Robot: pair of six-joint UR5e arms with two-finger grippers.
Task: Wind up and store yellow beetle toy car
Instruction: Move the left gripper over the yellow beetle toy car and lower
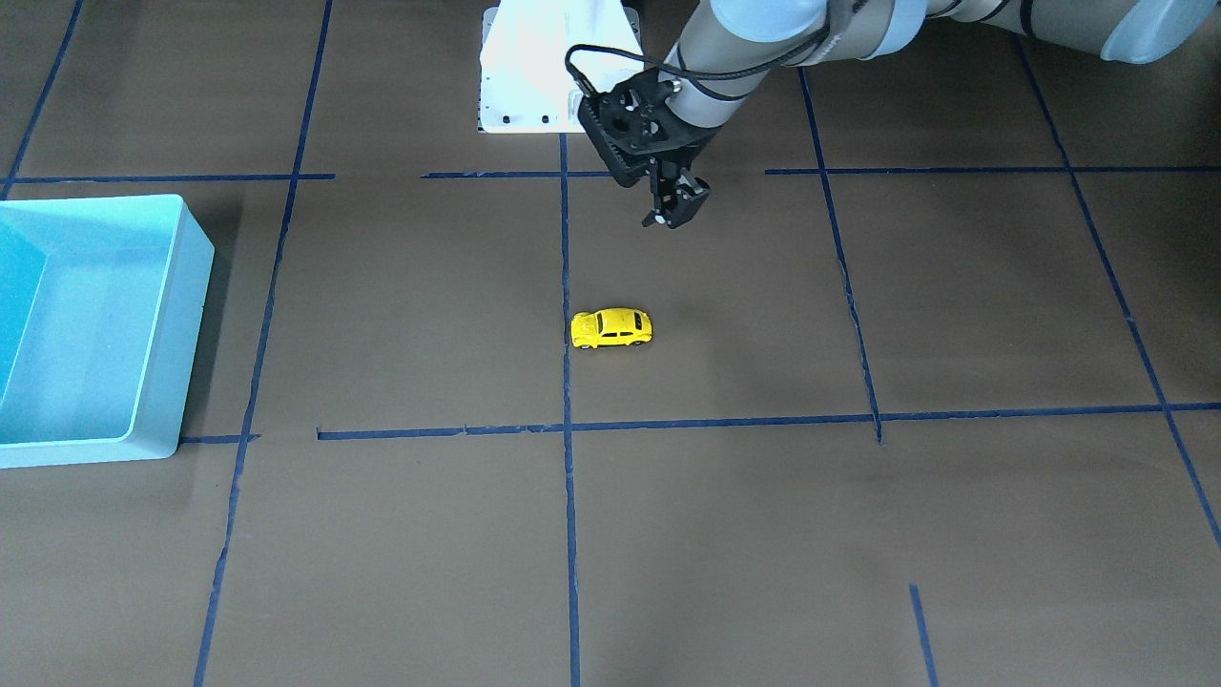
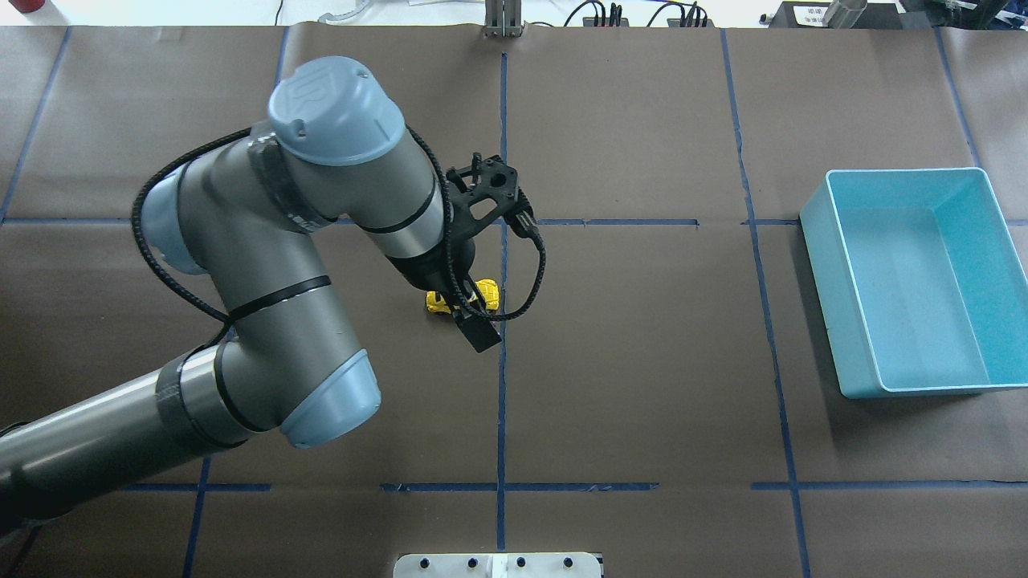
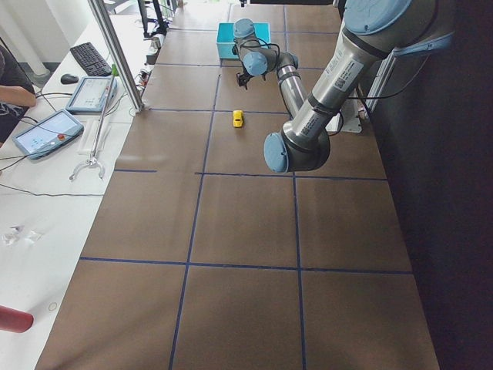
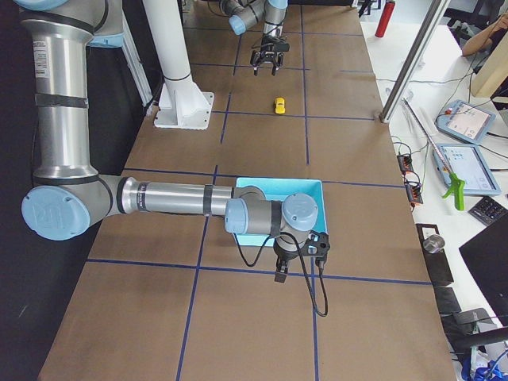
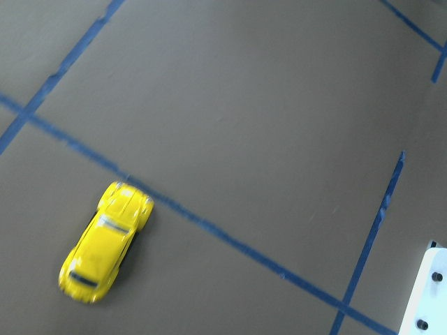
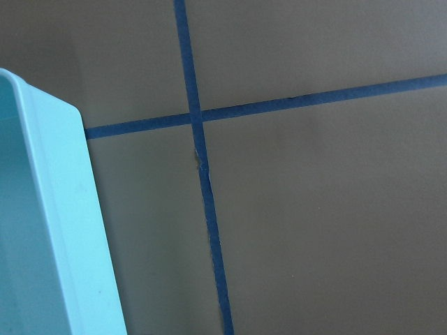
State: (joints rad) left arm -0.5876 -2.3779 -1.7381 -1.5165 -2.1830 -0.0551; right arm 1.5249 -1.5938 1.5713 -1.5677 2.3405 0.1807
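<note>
I see the tiny bright yellow beetle-shaped toy car (image 1: 611,328) standing on its wheels near the centre of the brown paper-covered table (image 1: 858,534), well away from every edge. My left gripper (image 1: 673,218) hangs above it, released and empty. The right gripper (image 4: 298,258) sits just beside the light blue plastic bin (image 1: 196,315) by the table's right-hand edge; I cannot tell its state
</note>
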